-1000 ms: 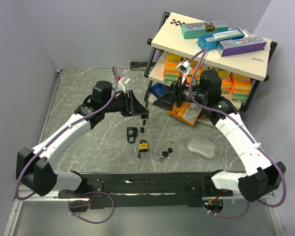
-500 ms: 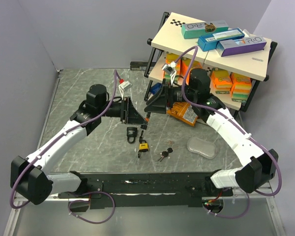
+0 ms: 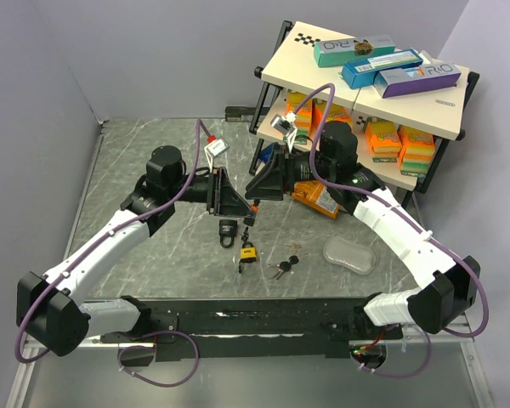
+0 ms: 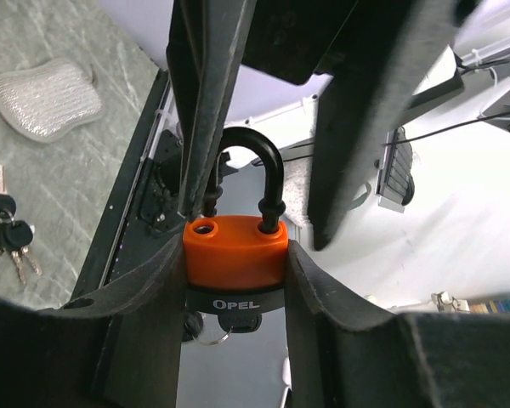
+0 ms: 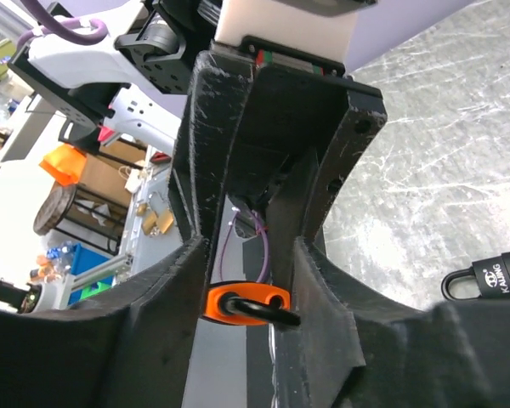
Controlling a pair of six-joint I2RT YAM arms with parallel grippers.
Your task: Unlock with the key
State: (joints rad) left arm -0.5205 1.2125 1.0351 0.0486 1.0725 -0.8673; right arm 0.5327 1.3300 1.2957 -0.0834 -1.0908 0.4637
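Note:
My left gripper (image 4: 235,255) is shut on an orange padlock (image 4: 235,253) marked OPEL and holds it in the air over the table's middle (image 3: 255,206). A key (image 4: 238,321) with a small ring sticks out of the lock's underside. The black shackle (image 4: 259,161) stands raised, and one hole in the orange body shows empty. My right gripper (image 5: 248,255) faces the left one, with its fingers (image 4: 206,102) on either side of the shackle. One finger is against the shackle, and a gap shows at the other.
On the table below lie a black padlock (image 3: 228,229), a yellow padlock (image 3: 249,252), a bunch of keys (image 3: 285,265) and a clear pouch (image 3: 349,253). A shelf rack (image 3: 365,76) with boxes stands at the back right, behind the right arm.
The right arm has swung left up to the held padlock, and its jaws have narrowed around the shackle. The left arm drew back slightly, its grip unchanged.

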